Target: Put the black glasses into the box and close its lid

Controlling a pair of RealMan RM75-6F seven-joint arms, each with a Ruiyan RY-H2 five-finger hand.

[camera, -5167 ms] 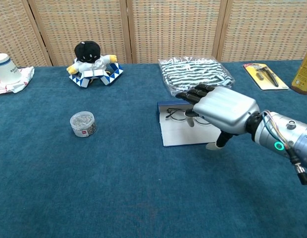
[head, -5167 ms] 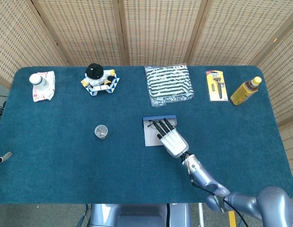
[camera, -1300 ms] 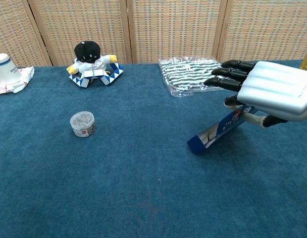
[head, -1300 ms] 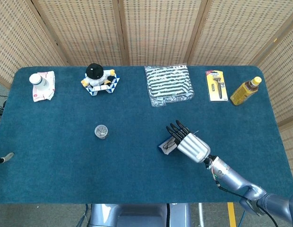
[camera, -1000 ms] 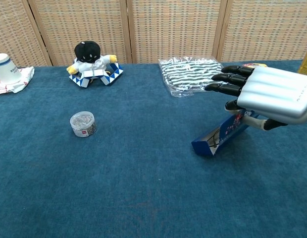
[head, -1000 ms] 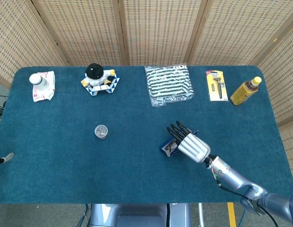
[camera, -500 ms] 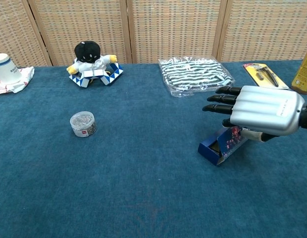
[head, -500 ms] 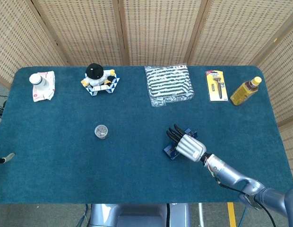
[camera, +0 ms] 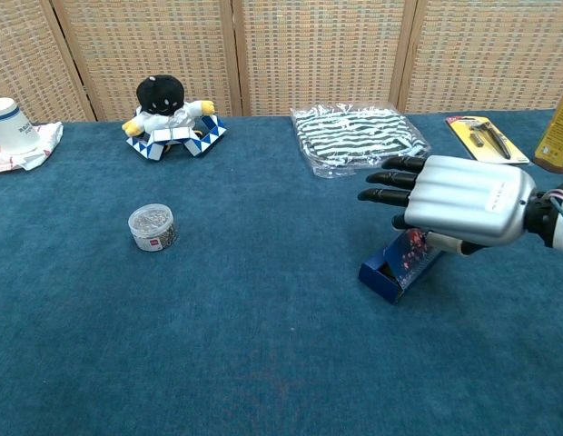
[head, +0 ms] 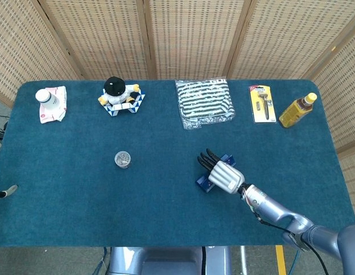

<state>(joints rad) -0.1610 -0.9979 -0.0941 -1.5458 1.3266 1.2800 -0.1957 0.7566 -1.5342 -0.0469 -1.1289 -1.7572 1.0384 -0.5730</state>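
Observation:
The small blue box (head: pixel 204 183) lies on the blue table just right of centre, its lid down or nearly so. In the chest view the box (camera: pixel 390 267) slopes up to the right beneath my palm. My right hand (head: pixel 223 175) lies palm-down over it, fingers straight and pointing left, its thumb tucked against the box. From the chest view the right hand (camera: pixel 463 211) hides the box's right half. The black glasses are hidden from both views. Of my left hand only a grey tip (head: pixel 7 191) shows at the table's left edge.
A small round tin (head: pixel 123 158) stands left of centre. Along the far edge are a cup on a cloth (head: pixel 50 102), a plush toy (head: pixel 118 91), a striped bagged cloth (head: pixel 204 102), a razor pack (head: pixel 261 103) and a yellow bottle (head: pixel 296 110).
The box lay open with the glasses in it; my right hand folded it shut and shifted it right. Over the last second the hand moved left and the box shifted slightly left.

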